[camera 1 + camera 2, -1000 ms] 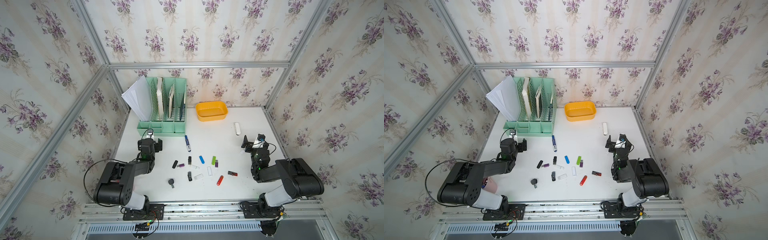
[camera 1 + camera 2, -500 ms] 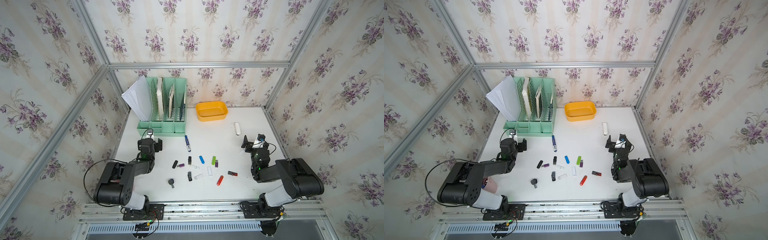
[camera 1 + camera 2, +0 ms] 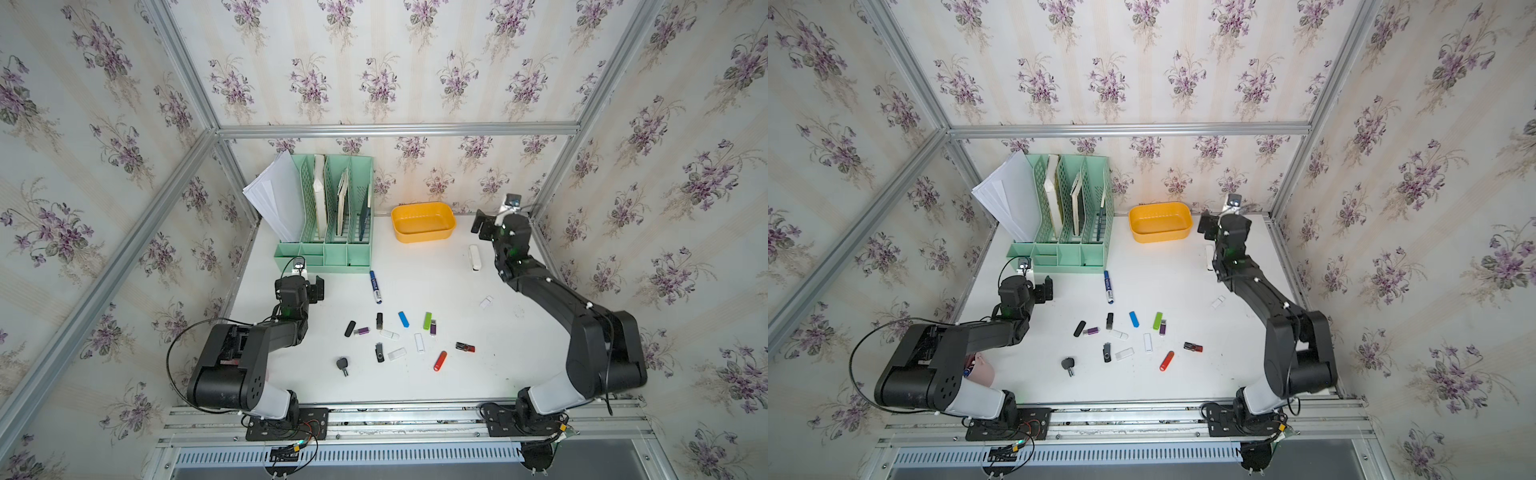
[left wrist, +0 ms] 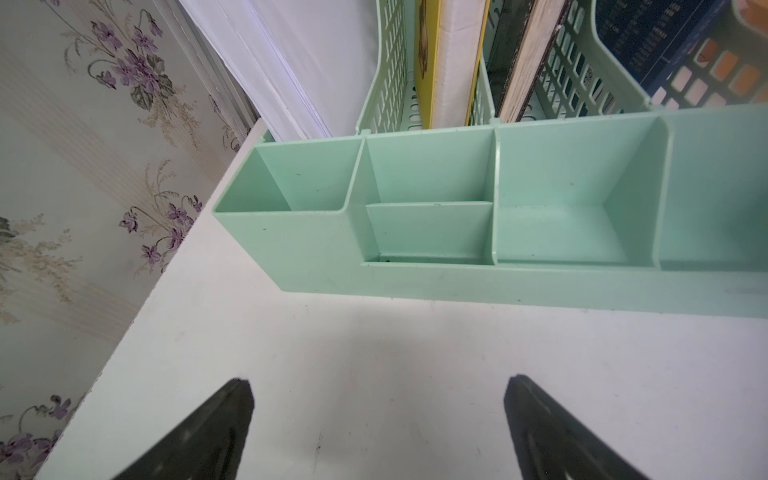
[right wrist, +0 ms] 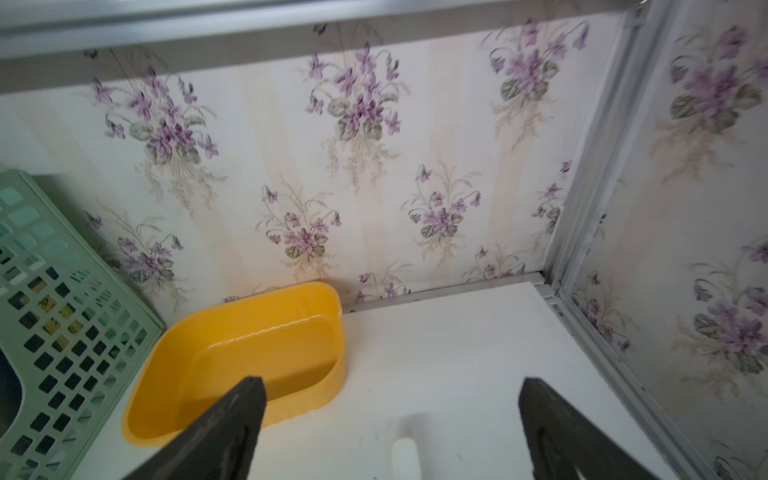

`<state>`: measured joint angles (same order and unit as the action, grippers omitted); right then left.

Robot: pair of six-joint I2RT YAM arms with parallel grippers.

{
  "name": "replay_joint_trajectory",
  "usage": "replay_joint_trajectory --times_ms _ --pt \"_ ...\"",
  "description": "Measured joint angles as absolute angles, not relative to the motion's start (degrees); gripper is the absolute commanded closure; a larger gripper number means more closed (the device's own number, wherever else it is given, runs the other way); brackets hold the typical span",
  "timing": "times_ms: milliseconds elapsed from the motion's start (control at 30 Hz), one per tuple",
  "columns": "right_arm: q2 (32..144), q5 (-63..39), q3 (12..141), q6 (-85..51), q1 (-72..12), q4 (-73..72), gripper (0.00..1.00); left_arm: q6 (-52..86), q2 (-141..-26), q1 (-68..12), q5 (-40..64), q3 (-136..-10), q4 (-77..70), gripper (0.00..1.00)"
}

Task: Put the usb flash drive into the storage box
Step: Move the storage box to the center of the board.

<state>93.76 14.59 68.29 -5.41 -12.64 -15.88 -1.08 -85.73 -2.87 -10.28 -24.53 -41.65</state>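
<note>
Several usb flash drives lie scattered mid-table in both top views, among them a blue one (image 3: 403,319), a green one (image 3: 427,321) and a red one (image 3: 440,360). The yellow-orange storage box (image 3: 424,236) (image 3: 1160,236) (image 5: 299,403) stands at the back wall, and what shows of its inside is bare. My right gripper (image 3: 481,224) (image 5: 392,380) hangs open just right of the box, above a white oblong thing (image 3: 474,257) (image 5: 405,457). My left gripper (image 3: 314,288) (image 4: 376,380) is open over bare table in front of the organizer, holding nothing.
A mint-green file organizer (image 3: 328,253) (image 4: 457,282) with papers and books stands at the back left. A blue marker (image 3: 376,286) lies in front of it. A black key-like piece (image 3: 342,365), a small white piece (image 3: 486,302) and a pink cup (image 3: 980,370) are also on the table.
My right arm has stretched from its folded pose toward the back right corner, bringing its open gripper beside the storage box. The left arm has not moved.
</note>
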Motion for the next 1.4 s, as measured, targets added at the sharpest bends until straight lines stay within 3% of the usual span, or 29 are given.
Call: replay_joint_trajectory --times_ms 267,900,1400 --pt "116.42 11.44 98.78 -6.02 -18.81 11.49 0.0 -1.08 -85.73 -2.87 -10.24 -24.53 -41.63 0.01" --pt "144.07 -2.92 135.02 -8.88 -19.86 27.88 0.0 -1.08 -85.73 -2.87 -10.15 -24.53 -41.63 0.01" --pt "148.57 -8.8 138.8 -13.93 -17.65 34.22 0.0 -1.06 -85.73 -2.83 -10.15 -24.53 -41.63 0.01"
